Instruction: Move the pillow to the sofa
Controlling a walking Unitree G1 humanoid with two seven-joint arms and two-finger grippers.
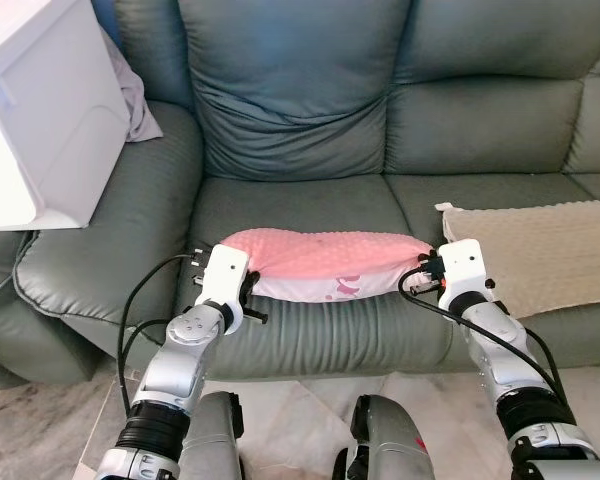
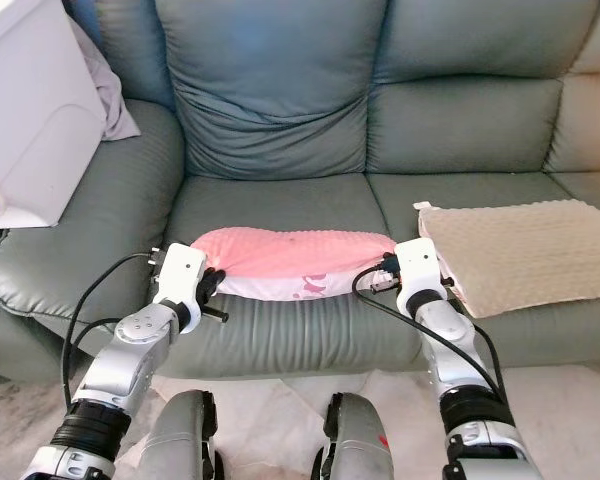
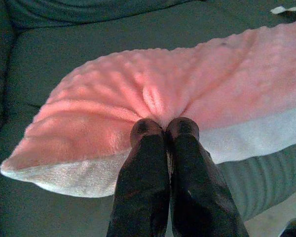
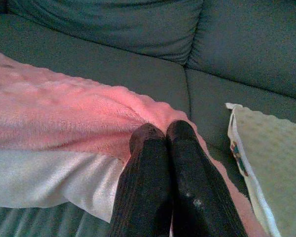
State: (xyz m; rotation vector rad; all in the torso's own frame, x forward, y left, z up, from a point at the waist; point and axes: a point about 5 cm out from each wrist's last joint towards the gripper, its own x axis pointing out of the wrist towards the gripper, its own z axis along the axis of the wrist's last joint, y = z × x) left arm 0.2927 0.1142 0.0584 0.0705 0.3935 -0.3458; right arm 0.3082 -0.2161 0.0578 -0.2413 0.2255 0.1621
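Both silver arms reach forward and down, elbows bent, black cables looping beside each wrist. The left end effector (image 3: 166,131) has its two long black fingers pressed together — pinching pink fabric. The right end effector (image 4: 164,133) mirrors it, fingertips likewise closed together.

The pillow (image 1: 325,255) is pink with a dotted, bumpy texture on top and a white underside bearing pink print. The sofa (image 1: 300,110) is grey-green. Beside it lies a beige dotted cushion (image 1: 540,250). Both pincers' fingers (image 3: 153,163) are black.
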